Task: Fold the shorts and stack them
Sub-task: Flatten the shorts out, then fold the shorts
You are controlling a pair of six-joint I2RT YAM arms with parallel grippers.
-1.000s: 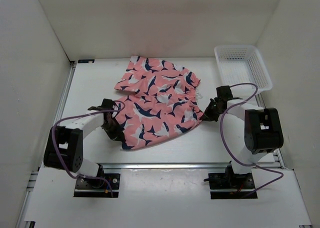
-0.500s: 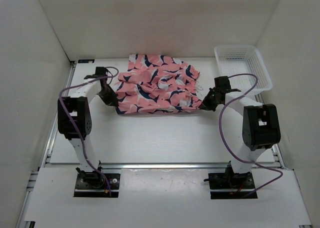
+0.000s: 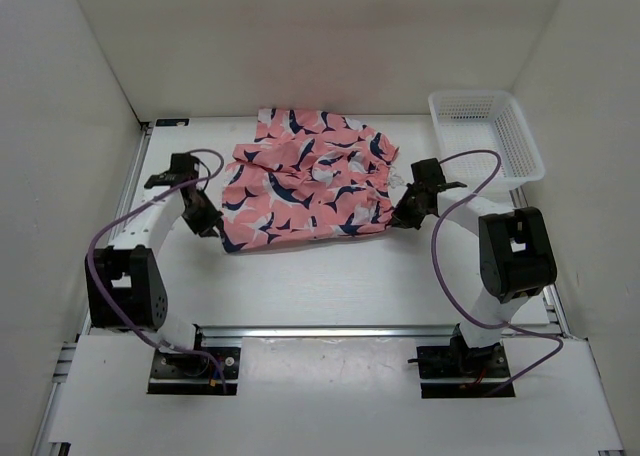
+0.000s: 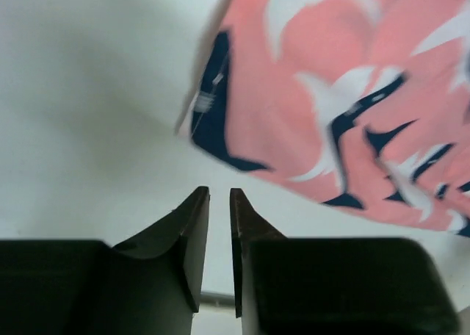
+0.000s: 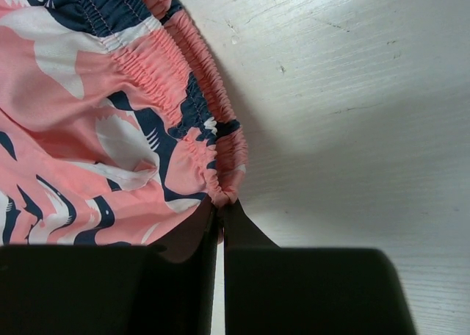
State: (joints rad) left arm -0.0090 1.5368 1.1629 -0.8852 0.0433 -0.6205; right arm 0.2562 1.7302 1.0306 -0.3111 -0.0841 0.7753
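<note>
Shorts (image 3: 305,186): salmon shark-print fabric, rumpled, elastic waistband (image 5: 172,85) pinched by right gripper (image 5: 220,211); left gripper (image 4: 219,203) slightly parted, empty; white mesh basket (image 3: 527,136) far right.

No words, labels, brand marks, numbers or signs can be read in any of the views. The shorts (image 3: 300,191) carry only a printed pattern of sharks, with no lettering that can be made out.
</note>
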